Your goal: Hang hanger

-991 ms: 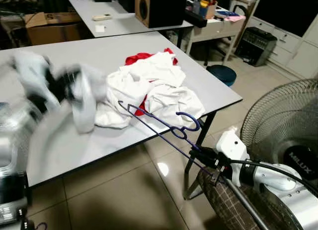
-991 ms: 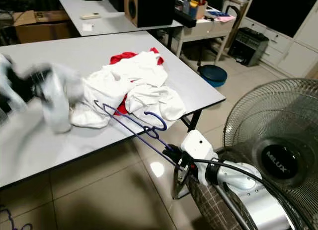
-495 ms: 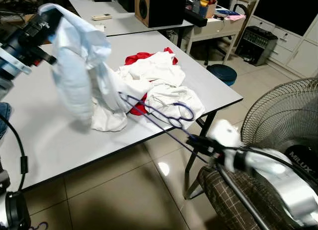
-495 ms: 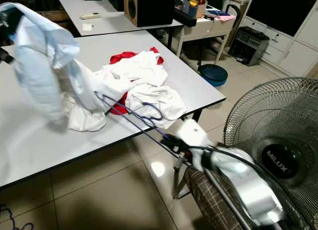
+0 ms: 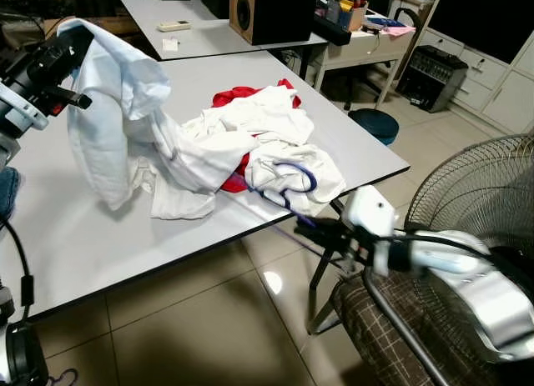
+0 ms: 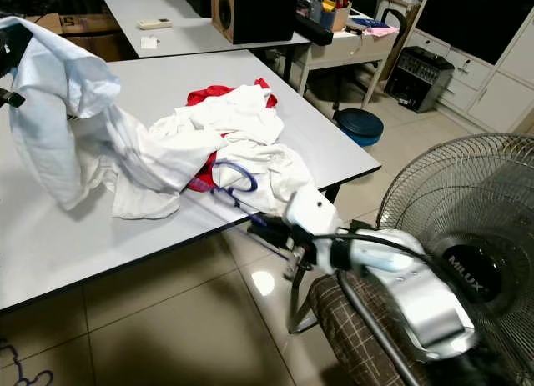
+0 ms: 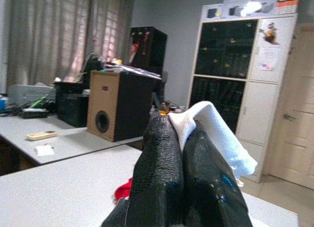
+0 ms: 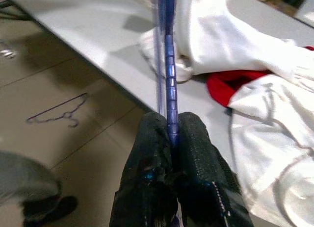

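Observation:
My left gripper [image 5: 60, 59] is raised over the left side of the grey table [image 5: 75, 244], shut on a pale blue-white shirt [image 5: 113, 119]. The shirt hangs down, and its lower end trails into the clothes pile. In the left wrist view the black fingers [image 7: 157, 163] pinch a fold of that shirt [image 7: 216, 134]. At the table's front edge, my right gripper [image 5: 315, 229] is shut on a blue wire hanger [image 5: 290, 179]. Its hook is in the air in front of the white clothes. The right wrist view shows the hanger's bar [image 8: 169, 85] clamped between the fingers [image 8: 147, 158].
A pile of white and red clothes [image 5: 259, 123] lies mid-table. A large standing fan [image 5: 476, 194] and a plaid seat [image 5: 375, 336] are close on my right. A blue stool [image 5: 373, 122] stands beyond the table, and a speaker [image 5: 271, 11] sits behind it. Another hanger [image 8: 59, 112] lies on the floor.
My left gripper swung the shirt up from the table and now holds it high. My right gripper pushed the hanger forward, so its hook now is in the air in front of the white pile.

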`<state>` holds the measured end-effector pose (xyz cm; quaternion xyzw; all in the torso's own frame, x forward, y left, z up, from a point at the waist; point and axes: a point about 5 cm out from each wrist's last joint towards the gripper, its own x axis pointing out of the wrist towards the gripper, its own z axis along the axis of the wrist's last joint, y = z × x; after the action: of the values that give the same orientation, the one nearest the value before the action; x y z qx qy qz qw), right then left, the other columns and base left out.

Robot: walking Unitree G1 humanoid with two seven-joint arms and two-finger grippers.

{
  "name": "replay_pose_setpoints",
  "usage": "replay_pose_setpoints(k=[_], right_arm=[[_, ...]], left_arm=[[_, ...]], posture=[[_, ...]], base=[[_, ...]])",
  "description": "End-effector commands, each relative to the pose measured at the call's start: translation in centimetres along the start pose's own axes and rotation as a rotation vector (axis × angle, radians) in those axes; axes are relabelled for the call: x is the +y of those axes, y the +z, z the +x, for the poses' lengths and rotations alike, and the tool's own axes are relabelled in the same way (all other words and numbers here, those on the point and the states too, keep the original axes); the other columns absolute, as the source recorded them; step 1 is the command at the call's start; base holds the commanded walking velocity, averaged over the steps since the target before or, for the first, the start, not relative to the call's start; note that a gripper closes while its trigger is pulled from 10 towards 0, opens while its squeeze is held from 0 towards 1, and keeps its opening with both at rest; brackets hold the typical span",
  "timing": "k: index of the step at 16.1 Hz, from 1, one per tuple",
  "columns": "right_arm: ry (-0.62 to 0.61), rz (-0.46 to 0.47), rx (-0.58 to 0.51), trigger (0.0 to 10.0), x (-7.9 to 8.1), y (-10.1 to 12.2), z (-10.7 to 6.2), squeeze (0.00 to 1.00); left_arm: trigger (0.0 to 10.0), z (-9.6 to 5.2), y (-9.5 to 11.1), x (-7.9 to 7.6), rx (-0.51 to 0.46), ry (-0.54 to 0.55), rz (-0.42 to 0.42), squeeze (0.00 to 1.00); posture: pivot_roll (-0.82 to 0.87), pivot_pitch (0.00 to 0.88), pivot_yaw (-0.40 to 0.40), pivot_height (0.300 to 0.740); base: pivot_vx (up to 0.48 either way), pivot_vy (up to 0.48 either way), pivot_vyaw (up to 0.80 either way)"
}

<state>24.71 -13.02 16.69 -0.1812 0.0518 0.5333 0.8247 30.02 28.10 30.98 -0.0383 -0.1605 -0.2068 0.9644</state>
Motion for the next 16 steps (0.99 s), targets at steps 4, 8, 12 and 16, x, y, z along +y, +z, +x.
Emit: replay_pose_setpoints(k=[4, 8, 12, 16], right_arm=[[-0.026, 0.017, 0.047, 10.0, 0.0, -1.0, 1.4, 0.00], [-0.228, 0.046, 0.093, 10.0, -2.9, -1.7, 5.0, 0.00], [-0.320, -0.026, 0.060, 10.0, -5.9, -0.2, 3.5, 0.00], [-0.484, -0.085, 0.086, 10.0, -10.5, 0.6, 0.7, 0.00]], left_arm=[[0.0, 0.3, 0.5, -1.5, -0.028, -0.109, -0.038, 0.00], [0.0, -0.7, 2.7, -3.2, -0.132, -0.266, -0.119, 0.00], [0.0, -1.5, 5.1, -0.3, -0.251, -0.026, -0.106, 0.00], [0.0, -2.2, 6.9, 0.3, -0.339, -0.021, -0.132, 0.00]], posture=[[0.02, 0.000, -0.084, 0.740], [0.04, 0.000, -0.097, 0.740], [0.05, 0.000, -0.115, 0.740], [0.05, 0.000, -0.117, 0.740]], base=[[0.000, 0.000, 0.00], [0.000, 0.000, 0.00], [0.000, 0.000, 0.00], [0.000, 0.000, 0.00]])
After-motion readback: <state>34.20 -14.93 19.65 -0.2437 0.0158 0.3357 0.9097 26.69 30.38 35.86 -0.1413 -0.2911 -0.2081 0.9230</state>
